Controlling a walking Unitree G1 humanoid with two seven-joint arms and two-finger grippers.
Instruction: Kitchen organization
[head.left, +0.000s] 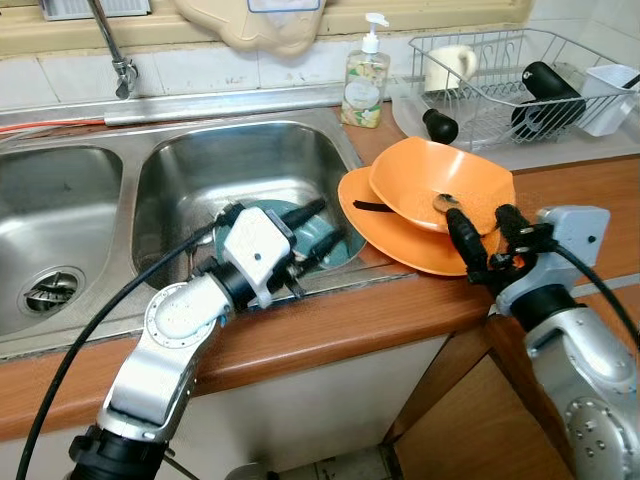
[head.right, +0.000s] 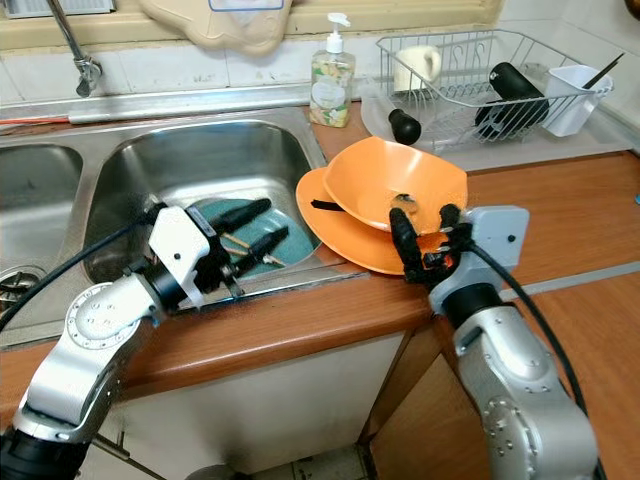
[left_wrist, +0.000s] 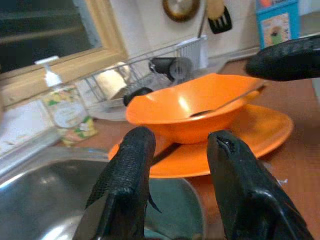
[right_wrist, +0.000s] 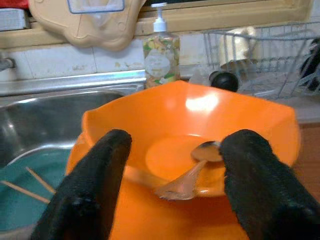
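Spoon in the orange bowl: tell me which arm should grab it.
Right. The right gripper hangs open at the bowl's near rim, the spoon between its fingers. The left gripper is over the sink.

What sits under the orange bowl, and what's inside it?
The orange bowl rests on an orange plate of the same colour, with a spoon lying inside. A dark utensil pokes out between them; the rest of it is covered. The right hand hovers open at the bowl's near rim.

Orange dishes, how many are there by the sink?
2. An orange bowl with a spoon in it sits on an orange plate, on the counter right of the sink. The bowl might hide more underneath.
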